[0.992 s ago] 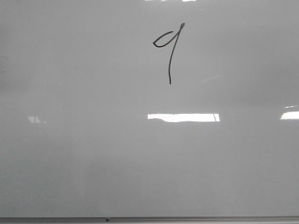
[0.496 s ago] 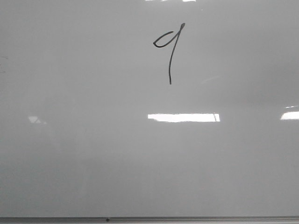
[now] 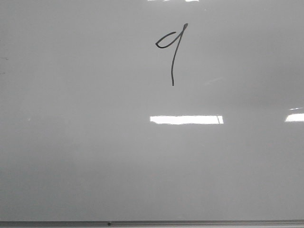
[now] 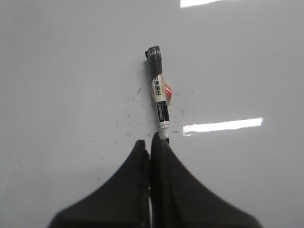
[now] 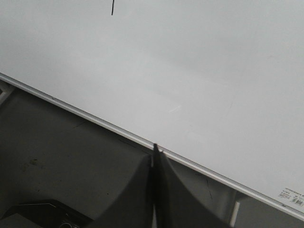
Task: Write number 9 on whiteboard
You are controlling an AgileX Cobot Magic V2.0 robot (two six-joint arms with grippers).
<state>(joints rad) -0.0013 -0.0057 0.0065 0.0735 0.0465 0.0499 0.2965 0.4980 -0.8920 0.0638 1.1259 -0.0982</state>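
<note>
The number 9 (image 3: 173, 51) is drawn in thin black line high on the whiteboard (image 3: 95, 156), a little right of centre. No gripper shows in the front view. In the left wrist view my left gripper (image 4: 148, 142) is shut and empty. A black-and-white marker (image 4: 159, 97) lies flat on the whiteboard (image 4: 61, 71) just beyond its fingertips, with its tip beside one finger. In the right wrist view my right gripper (image 5: 155, 147) is shut and empty over the whiteboard's metal edge (image 5: 95, 121). The end of the 9's tail (image 5: 112, 7) shows far beyond it.
A small reddish patch (image 4: 169, 90) lies beside the marker, with dark specks on the board around it. The board's grey bottom edge (image 3: 190, 223) runs along the near side. A dark surface (image 5: 61, 161) lies off the board's edge. Bright light reflections (image 3: 186, 119) sit on the board.
A faint bright reflection at the left of the board has faded. The 9 has not changed.
</note>
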